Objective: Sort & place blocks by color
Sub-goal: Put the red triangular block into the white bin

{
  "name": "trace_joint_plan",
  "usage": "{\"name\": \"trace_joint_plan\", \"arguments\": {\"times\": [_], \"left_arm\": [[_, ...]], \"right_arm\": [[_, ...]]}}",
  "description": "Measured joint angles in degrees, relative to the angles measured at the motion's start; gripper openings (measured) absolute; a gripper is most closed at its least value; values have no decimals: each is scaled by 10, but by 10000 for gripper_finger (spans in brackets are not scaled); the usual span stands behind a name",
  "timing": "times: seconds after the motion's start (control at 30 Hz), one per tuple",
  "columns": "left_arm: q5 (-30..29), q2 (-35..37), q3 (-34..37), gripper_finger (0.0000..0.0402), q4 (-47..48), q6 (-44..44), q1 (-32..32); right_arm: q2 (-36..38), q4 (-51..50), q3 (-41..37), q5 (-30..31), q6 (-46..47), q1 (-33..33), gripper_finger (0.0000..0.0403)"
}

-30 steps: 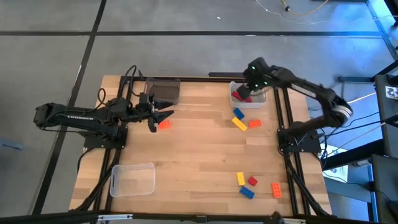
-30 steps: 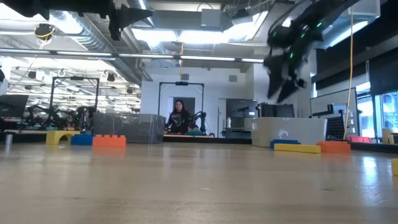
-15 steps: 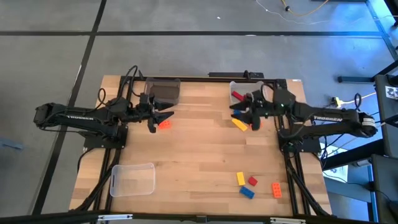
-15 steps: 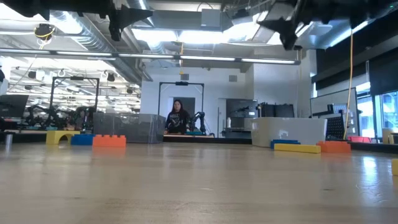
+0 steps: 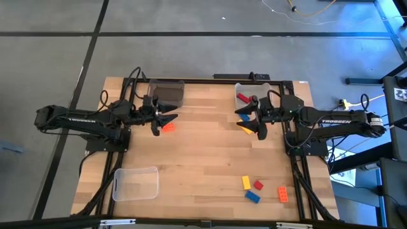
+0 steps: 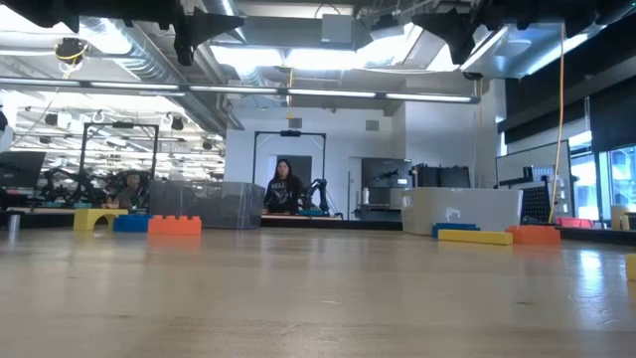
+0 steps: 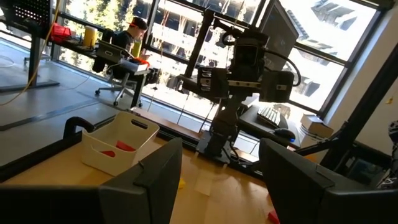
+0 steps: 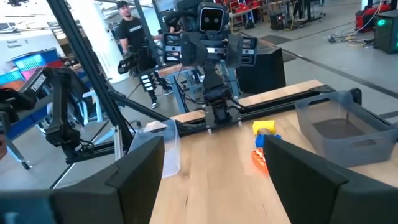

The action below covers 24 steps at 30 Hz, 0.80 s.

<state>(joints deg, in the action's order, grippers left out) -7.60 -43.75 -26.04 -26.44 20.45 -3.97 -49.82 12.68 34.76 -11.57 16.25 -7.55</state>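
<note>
In the high view the right gripper (image 5: 257, 118) is hovering in the upper right part of the frame, just over a small group of blocks: a blue block (image 5: 242, 116) and a yellow block (image 5: 244, 127) are showing beside its fingers, and an orange one may be hiding under the arm. Its fingers are spreading wide and are holding nothing; the right wrist view is showing the same wide gap. To do this step well, I think the gripper should be choosing one block only, coming straight down with one finger on each long side, and closing only when the neighbours are outside the gap, because these blocks are lying very near to each other and one could be pushed away. The left gripper (image 5: 166, 118) is waiting in the upper left part of the frame with its fingers apart and empty, just beside an orange block (image 5: 169, 127). Four more blocks (image 5: 260, 189) are lying at the lower right. About the containers: the clear bin (image 5: 244, 91) at the upper right is holding two red blocks (image 5: 242, 98); the dark bin (image 5: 168, 92) at the upper left is looking empty, and the clear bin (image 5: 135, 183) at the lower left is also looking empty.
</note>
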Motion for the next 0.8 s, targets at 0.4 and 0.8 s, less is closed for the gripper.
{"name": "trace_joint_plan", "arguments": {"times": [0.4, 0.8], "left_arm": [[-4, 0, 0, 206, 0, 0, 0], [-5, 0, 0, 206, 0, 0, 0]], "right_arm": [[-5, -113, 48, -21, 148, 10, 274], [-91, -583, 158, -108, 527, 187, 274]]}}
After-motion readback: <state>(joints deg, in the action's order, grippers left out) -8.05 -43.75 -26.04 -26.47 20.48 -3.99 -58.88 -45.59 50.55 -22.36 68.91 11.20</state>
